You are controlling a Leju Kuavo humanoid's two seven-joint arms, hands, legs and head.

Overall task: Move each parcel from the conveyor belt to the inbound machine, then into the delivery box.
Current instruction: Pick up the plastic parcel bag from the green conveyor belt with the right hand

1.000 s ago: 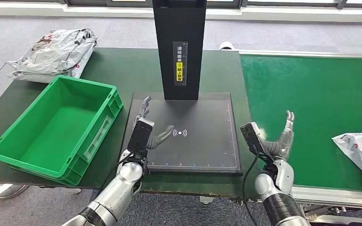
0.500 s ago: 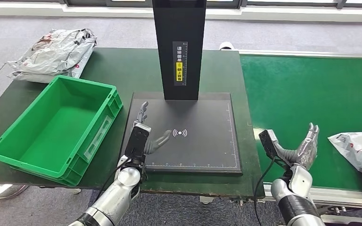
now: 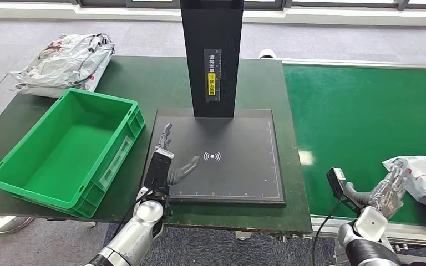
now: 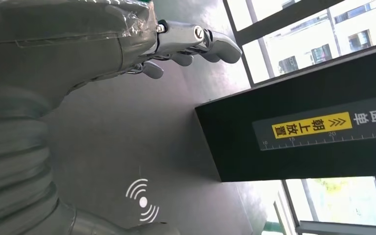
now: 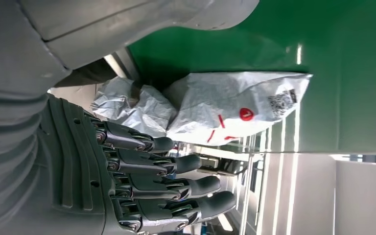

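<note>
The task looks barely started: the green crate (image 3: 61, 149) holds nothing and the black scanner plate (image 3: 227, 160) is bare. A crumpled grey plastic parcel (image 3: 421, 177) lies on the green belt (image 3: 366, 122), just beside the right hand (image 3: 387, 191), whose fingers are spread; whether they touch the bag I cannot tell. The left hand (image 3: 169, 160) hovers over the matte plate, fingers apart, holding nothing.

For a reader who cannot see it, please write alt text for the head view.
The robot's right hand reaches, open, toward a white parcel on the green conveyor belt. Its left hand hovers open over the black inbound machine's plate, beside an empty green delivery box.
</note>
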